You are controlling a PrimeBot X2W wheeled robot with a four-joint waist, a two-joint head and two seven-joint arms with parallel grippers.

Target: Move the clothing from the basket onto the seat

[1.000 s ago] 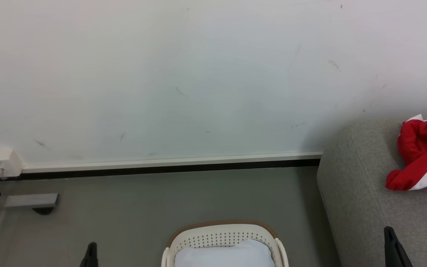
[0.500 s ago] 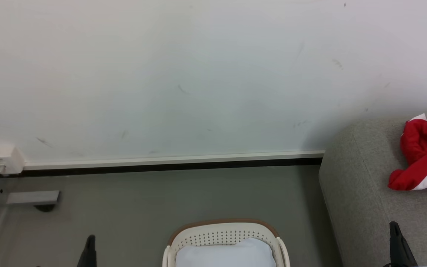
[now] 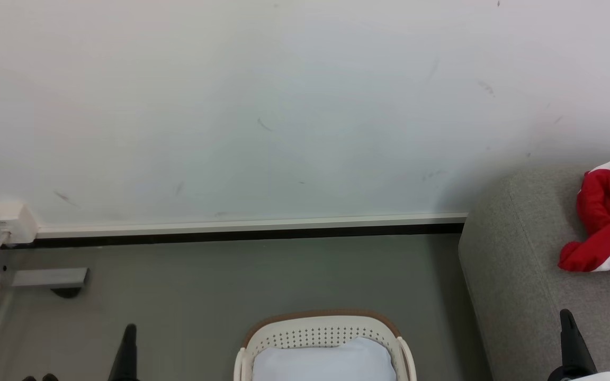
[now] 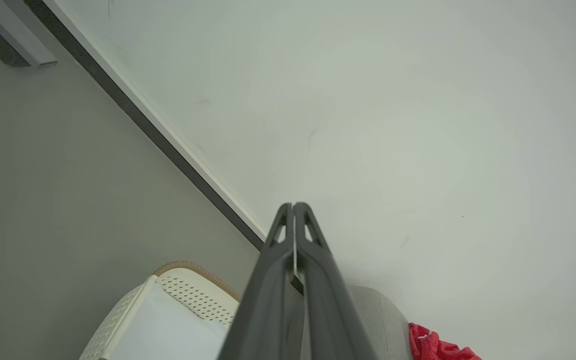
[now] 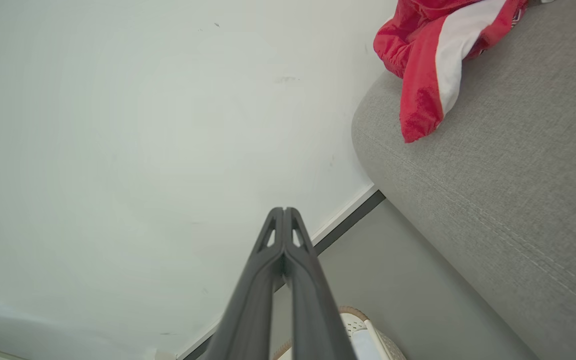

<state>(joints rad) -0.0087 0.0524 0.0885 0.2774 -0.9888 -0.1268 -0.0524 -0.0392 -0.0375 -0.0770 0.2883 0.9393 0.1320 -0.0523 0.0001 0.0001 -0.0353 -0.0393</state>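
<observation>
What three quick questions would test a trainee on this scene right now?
1. True or false: the red clothing lies on the grey seat.
2. What lies in the basket? A) red clothing B) a pale pad C) shoes
3. Fill in: the left gripper and the right gripper are both ____.
Key: 1 true; 2 B; 3 shut.

Your head camera looks forward and down from above: wall (image 3: 284, 106) ahead, floor (image 3: 231, 275) below, the basket (image 3: 321, 330) at the bottom edge, the seat (image 3: 517, 275) at right. Your wrist cameras sit lower, tilted up along the left gripper (image 4: 293, 205) and right gripper (image 5: 284, 209) toward that wall. All views share basket, seat corner and clothing (image 3: 607, 211).
</observation>
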